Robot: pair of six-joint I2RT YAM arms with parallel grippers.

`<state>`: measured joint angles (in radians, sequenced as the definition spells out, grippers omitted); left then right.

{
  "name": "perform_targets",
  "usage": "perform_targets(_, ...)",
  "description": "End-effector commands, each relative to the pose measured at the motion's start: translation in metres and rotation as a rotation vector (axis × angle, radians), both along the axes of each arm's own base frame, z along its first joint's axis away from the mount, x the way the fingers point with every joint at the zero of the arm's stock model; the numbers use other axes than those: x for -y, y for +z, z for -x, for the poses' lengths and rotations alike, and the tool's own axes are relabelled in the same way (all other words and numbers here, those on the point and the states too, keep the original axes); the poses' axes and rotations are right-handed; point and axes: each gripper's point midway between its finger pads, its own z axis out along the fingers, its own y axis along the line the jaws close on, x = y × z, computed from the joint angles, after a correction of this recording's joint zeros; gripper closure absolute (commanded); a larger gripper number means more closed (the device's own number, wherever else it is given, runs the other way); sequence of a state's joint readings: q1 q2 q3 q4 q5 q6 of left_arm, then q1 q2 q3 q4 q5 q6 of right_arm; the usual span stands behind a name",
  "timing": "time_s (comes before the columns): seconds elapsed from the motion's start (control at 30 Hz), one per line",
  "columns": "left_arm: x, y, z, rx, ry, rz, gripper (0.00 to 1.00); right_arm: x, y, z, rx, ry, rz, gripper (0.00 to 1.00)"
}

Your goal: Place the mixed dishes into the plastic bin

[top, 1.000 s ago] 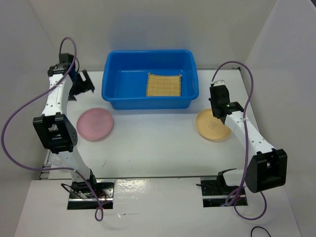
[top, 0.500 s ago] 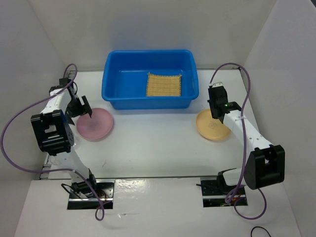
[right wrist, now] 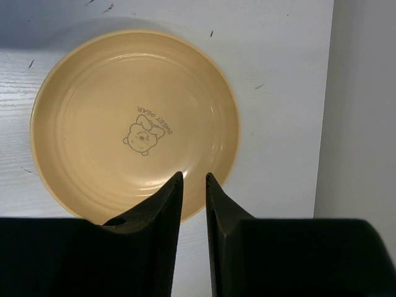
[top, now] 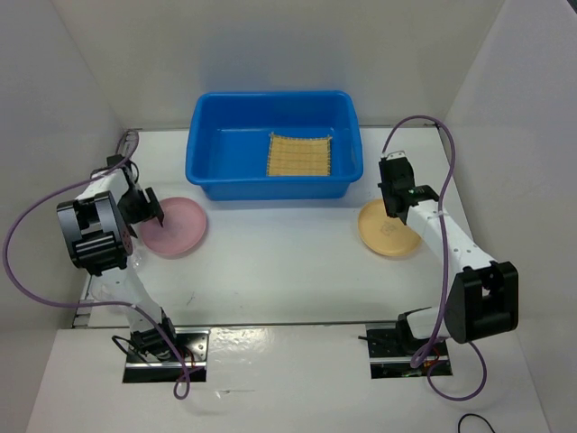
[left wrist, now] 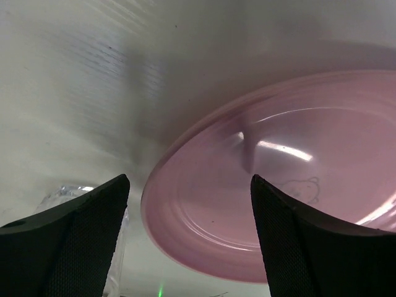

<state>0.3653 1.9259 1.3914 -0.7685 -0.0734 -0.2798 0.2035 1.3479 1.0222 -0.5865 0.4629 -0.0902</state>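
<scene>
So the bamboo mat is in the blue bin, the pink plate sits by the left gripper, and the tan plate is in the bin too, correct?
Not quite. The tan plate lies on the table right of the blue bin, under the right gripper, as the top external view shows. The rest holds.

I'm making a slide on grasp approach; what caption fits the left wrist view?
Open left gripper low over the table, fingers straddling the near rim of the pink plate.

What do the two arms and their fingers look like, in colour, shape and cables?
Both arms have white links and bulky black joint housings. A loose purple cable loops along each arm. The left gripper and right gripper are black. In the wrist views, the left fingers are broad, black and finely textured; the right fingers are smooth, black and taper to points.
</scene>
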Motion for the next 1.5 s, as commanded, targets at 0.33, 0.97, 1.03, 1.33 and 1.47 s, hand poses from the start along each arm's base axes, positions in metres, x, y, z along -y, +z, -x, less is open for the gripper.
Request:
perform_targets(0.33,0.007,-0.026,-0.002,-0.024,-0.012,0.052,0.64,0.001,0.001,-0.007,0.027,-0.021,0.015,0.74)
perform_targets(0.97,-0.023,0.155,-0.075,0.399,0.319,0.034,1.0,0.003,0.002,-0.007,0.034,-0.041,0.023,0.74)
perform_targets(1.03,-0.026,0.164,-0.077,0.417,0.332,0.017,1.0,0.003,0.002,-0.007,0.034,-0.041,0.023,0.74)
perform_targets(1.33,-0.02,0.259,-0.129,0.667,0.373,0.054,1.0,0.003,0.002,-0.007,0.034,-0.041,0.023,0.74)
perform_targets(1.47,0.01,0.285,-0.166,0.732,0.299,0.134,1.0,0.005,0.002,-0.007,0.036,-0.047,0.031,0.74)
